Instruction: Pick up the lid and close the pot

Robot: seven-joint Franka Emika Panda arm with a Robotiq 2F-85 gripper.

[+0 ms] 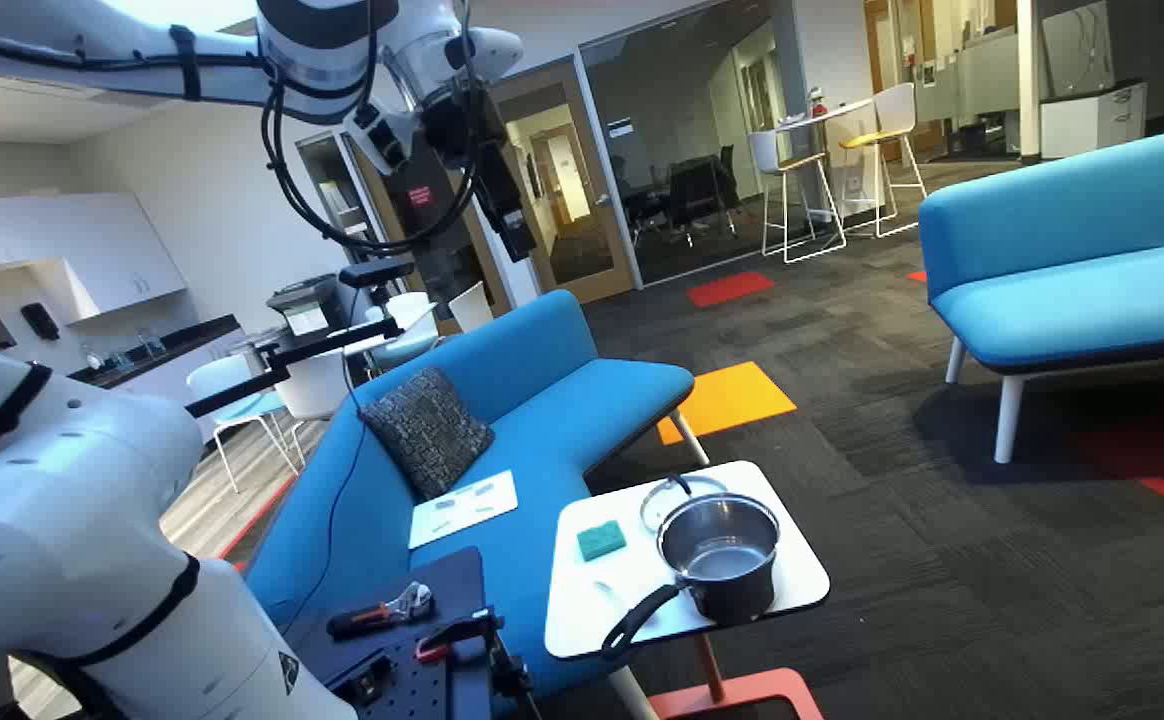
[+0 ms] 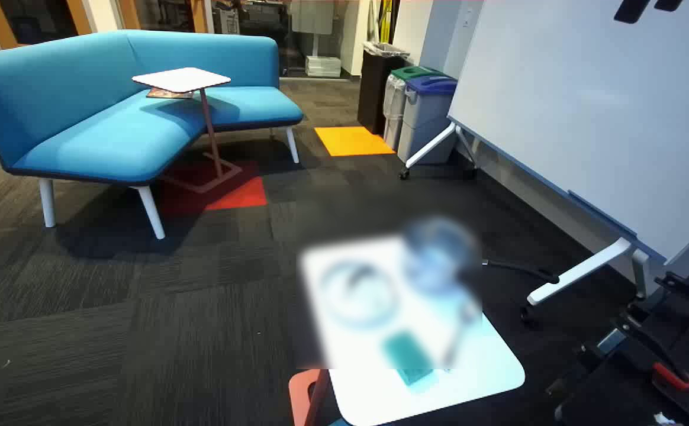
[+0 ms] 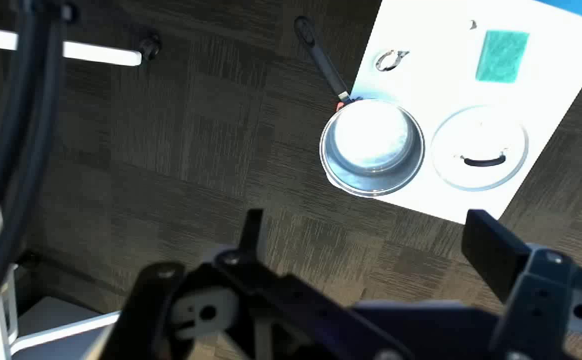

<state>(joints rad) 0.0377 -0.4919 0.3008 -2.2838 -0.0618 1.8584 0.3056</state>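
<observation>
Lid (image 3: 480,150) off the pot (image 3: 372,147), ungrasped: closing judged not yet begun.

End effector (image 3: 366,220): fingers (image 3: 493,252) well apart, nothing between them but a view of the floor (image 3: 331,260); the arm (image 1: 317,70) hangs high in an exterior view, well apart from the surface (image 3: 436,90). Beyond the fingertips, ahead of the gap: pot, mouth uncovered, its long black handle (image 3: 323,60) pointing away from the end effector past the surface's edge. Beside the pot, ahead of the right-hand finger in the wrist view: lid, lying flat on the surface, its dark grip (image 3: 484,163) up. Farthest out: green pad (image 3: 503,56), likely no part of the job. Done, as far as shown: none of the steps. Left, by my judgement: descend, pinch the grip, lift, carry sideways over the pot, seat, release.
</observation>
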